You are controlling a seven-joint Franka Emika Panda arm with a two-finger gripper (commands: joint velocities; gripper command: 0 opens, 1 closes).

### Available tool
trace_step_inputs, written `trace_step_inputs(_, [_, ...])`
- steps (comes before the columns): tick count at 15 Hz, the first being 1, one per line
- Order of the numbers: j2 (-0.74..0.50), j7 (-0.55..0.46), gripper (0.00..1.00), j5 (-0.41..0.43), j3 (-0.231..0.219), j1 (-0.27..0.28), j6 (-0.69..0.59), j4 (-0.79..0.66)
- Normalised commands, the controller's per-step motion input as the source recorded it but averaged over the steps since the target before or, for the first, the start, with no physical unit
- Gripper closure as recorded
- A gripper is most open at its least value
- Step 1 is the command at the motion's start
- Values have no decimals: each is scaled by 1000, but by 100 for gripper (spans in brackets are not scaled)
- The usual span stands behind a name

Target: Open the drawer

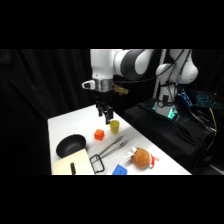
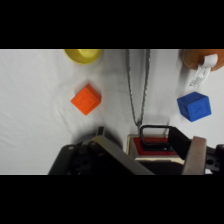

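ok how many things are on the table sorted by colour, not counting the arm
Black: 1, the pan
Orange: 2, the orange block and the stuffed toy
Yellow: 1, the cup
Blue: 1, the blue block
Metal: 1, the tongs
Beige: 1, the drawer with its black handle
Total: 7

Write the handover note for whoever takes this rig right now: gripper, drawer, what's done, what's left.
Gripper: hanging above the table near the yellow cup, holding nothing; fingers open in the wrist view.
Drawer: at the table's near edge beside the black pan, handle pointing toward the tongs. In the wrist view the handle lies between the fingers, farther off.
Done: nothing yet; handle untouched.
Left: descend to the handle, grip it, pull the tray out.
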Motion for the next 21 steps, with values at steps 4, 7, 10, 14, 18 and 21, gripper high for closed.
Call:
trace_step_inputs(4, [35, 58, 0, -36, 43, -18, -25, 51])
trace_step_inputs(7, [143, 112, 0, -43, 73, 20, 33, 159])
trace_step_inputs(10, [173, 108, 0, -43, 79, 39, 175, 173])
trace_step_inputs(14, [198, 87, 0, -52, 50, 32, 362, 150])
trace_step_inputs(18, [194, 70, 0, -40, 25, 9, 397, 121])
trace_step_inputs(21, [203, 86, 0, -34, 28, 23, 304, 155])
